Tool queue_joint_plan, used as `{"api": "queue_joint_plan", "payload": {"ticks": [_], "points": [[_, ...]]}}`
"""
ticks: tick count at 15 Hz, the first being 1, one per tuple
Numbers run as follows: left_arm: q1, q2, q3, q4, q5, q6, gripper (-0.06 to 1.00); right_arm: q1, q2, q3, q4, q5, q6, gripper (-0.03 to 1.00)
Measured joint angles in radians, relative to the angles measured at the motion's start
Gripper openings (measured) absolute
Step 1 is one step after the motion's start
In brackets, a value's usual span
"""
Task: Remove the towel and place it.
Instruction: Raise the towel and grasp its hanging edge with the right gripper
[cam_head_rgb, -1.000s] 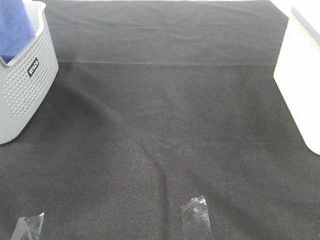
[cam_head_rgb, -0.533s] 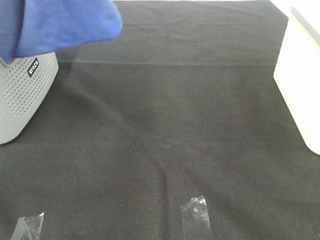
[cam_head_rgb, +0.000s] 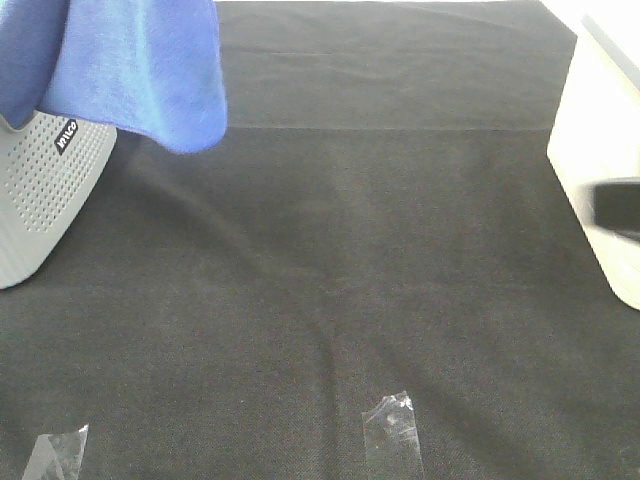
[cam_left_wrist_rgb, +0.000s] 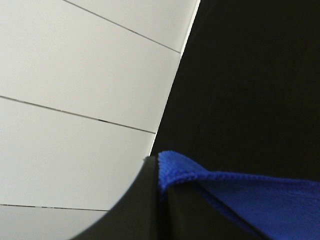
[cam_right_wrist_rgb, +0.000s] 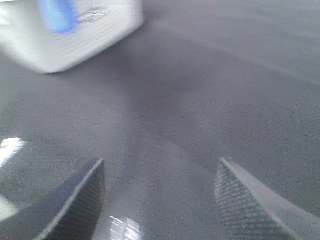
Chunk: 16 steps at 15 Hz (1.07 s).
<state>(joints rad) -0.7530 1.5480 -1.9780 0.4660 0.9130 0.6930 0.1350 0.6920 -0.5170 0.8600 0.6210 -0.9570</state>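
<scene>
**Towel up at the basket, left arm carrying**

Left jaws: closed on a stitched edge of the towel (cam_left_wrist_rgb: 260, 200), with the fold pinched between them. Right jaws: wide open and empty, well above the black cloth surface (cam_head_rgb: 350, 260).

From the pinch the towel hangs down at the far left of the high view, over the grey perforated basket (cam_head_rgb: 40, 190). Its free lower edge droops past the basket's rim. Its upper part is out of frame, and I cannot tell whether the left portion is clear of the basket.

The towel hangs at the opposite side of the surface from the right jaws, which show as a dark blur by the white box (cam_head_rgb: 600, 120). Judgement: placement falls to the left arm, moving toward the bare middle, and the hanging end should touch down first.
</scene>
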Motion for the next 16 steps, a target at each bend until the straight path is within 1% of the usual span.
{"api": "queue_joint_plan", "payload": {"ticks": [1, 2, 3, 4, 5, 6, 7, 9, 10, 13, 16], "points": [[-0.002, 0.001, 0.000, -0.029, -0.002, 0.017, 0.00, 0.000, 0.099, -0.001, 0.160, 0.018, -0.170, 0.65], [-0.004, 0.001, 0.000, -0.063, -0.002, 0.022, 0.00, 0.000, 0.198, -0.014, 0.316, 0.062, -0.363, 0.65], [-0.004, 0.001, 0.000, -0.092, -0.002, 0.030, 0.00, 0.000, 0.287, -0.036, 0.430, 0.116, -0.494, 0.65], [-0.004, 0.001, 0.000, -0.122, -0.002, 0.040, 0.00, 0.000, 0.371, -0.066, 0.525, 0.163, -0.592, 0.65], [-0.004, 0.001, 0.000, -0.146, -0.002, 0.057, 0.00, 0.000, 0.454, -0.101, 0.588, 0.190, -0.655, 0.68], [-0.004, 0.001, 0.000, -0.176, -0.002, 0.069, 0.00, 0.000, 0.529, -0.139, 0.630, 0.199, -0.688, 0.72], [-0.004, 0.002, 0.000, -0.204, -0.002, 0.073, 0.00, 0.000, 0.592, -0.178, 0.653, 0.209, -0.705, 0.77], [-0.004, 0.003, 0.000, -0.262, -0.002, 0.077, 0.00, 0.000, 0.716, -0.269, 0.666, 0.271, -0.724, 0.82], [-0.004, 0.003, 0.000, -0.300, -0.002, 0.078, 0.00, 0.000, 0.789, -0.339, 0.670, 0.344, -0.729, 0.82], [-0.004, 0.003, 0.000, -0.353, -0.003, 0.113, 0.00, 0.000, 0.882, -0.438, 0.670, 0.505, -0.756, 0.83], [-0.004, 0.003, 0.000, -0.392, -0.039, 0.150, 0.00, 0.000, 0.911, -0.478, 0.671, 0.530, -0.763, 0.83]]}}
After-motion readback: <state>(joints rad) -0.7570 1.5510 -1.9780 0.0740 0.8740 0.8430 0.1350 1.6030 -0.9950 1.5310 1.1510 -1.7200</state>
